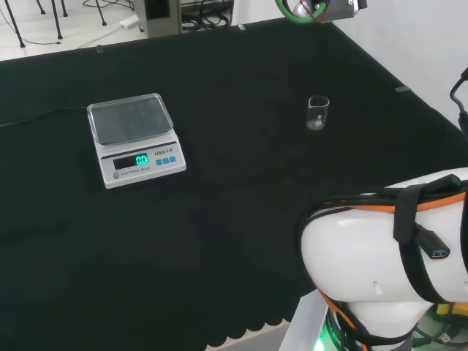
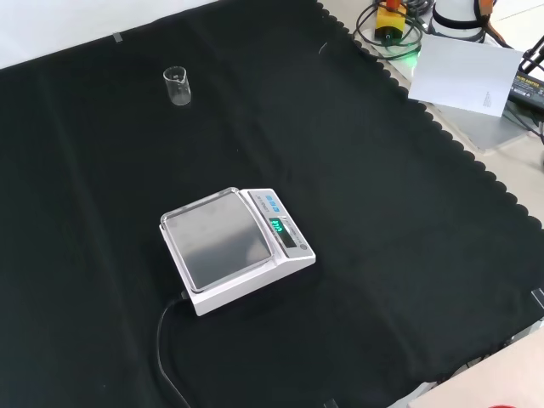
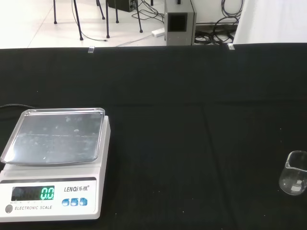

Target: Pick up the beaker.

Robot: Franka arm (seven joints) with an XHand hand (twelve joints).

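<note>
A small clear glass beaker (image 1: pixel 318 112) stands upright and empty on the black cloth, right of centre in the head view. In the front view the beaker (image 2: pixel 177 86) is far back on the left. The wrist view has the beaker (image 3: pixel 294 173) near its edge, some way off. Nothing touches it.
A white electronic scale (image 1: pixel 135 139) with a bare metal pan and a lit display sits left of the beaker in the head view; the scale (image 2: pixel 235 248) is mid-cloth in the front view, its cable trailing to the near edge. The arm's white links (image 1: pixel 387 256) rise at the head view's lower right.
</note>
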